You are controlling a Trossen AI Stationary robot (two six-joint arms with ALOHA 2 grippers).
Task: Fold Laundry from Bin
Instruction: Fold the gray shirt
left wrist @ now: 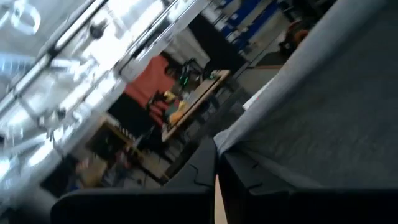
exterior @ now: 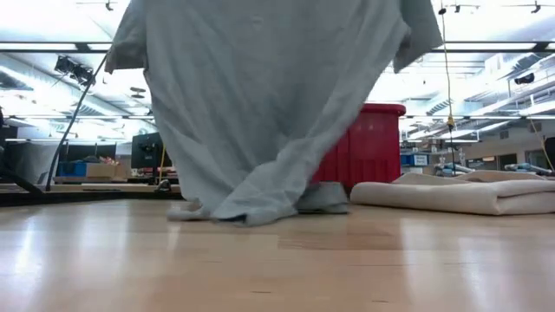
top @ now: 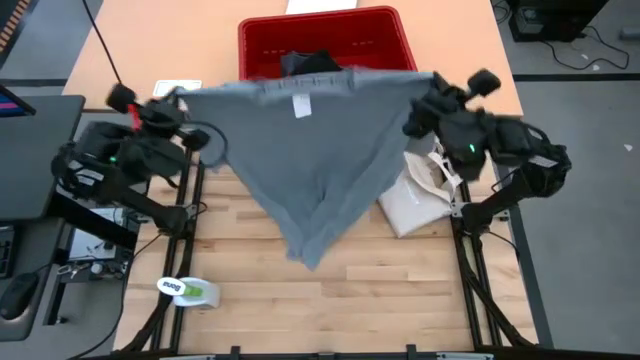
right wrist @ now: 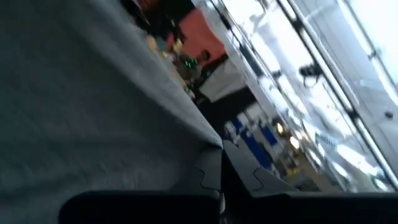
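Grey T-shirt held spread in the air over the bench, one hand clamped on each upper corner.

The bench (top: pixel 400 300) carries the red bin (top: pixel 325 40) at its far edge, with dark laundry (top: pixel 310 62) left inside. In front of the bin the grey T-shirt (top: pixel 310 170) hangs stretched between the arms, its lower end pooling on the wood. A cream tote bag (top: pixel 415 200) lies beside it on the right. The left hand (top: pixel 185 110) is pinched tight on one top corner and the right hand (top: pixel 425 105) on the other. The shirt looks light, limp and thin, so it should sag and swing. Hems and shoulder seams seem the firmest places to grip.
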